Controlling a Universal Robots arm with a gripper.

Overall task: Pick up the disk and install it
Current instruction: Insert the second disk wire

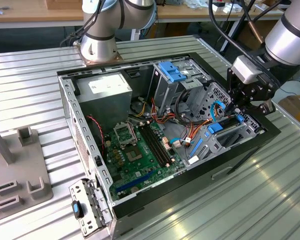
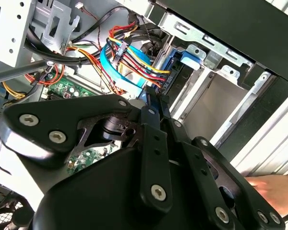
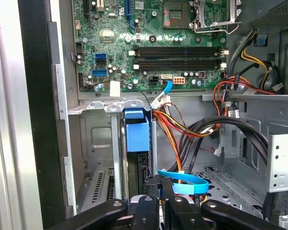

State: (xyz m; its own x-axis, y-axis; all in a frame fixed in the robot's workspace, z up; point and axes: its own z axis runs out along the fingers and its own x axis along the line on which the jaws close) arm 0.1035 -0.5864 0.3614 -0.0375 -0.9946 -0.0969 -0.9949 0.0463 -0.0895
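We find the tool [image 1: 236, 111] lowered into the open computer case [image 1: 65, 100], its fingers closed at the edge of the disk [image 3: 137, 136], which stands upright in the lower drive bay [image 3: 98, 143]. We advise keeping it square to the rails, clear of the cable bundle [image 3: 192, 129]

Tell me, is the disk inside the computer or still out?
Inside. The disk stands on edge in the bay slot of the computer case, with the end effector right at it.

Probably a workshop, open computer case [image 1: 155, 145], workbenches [image 1: 35, 12]
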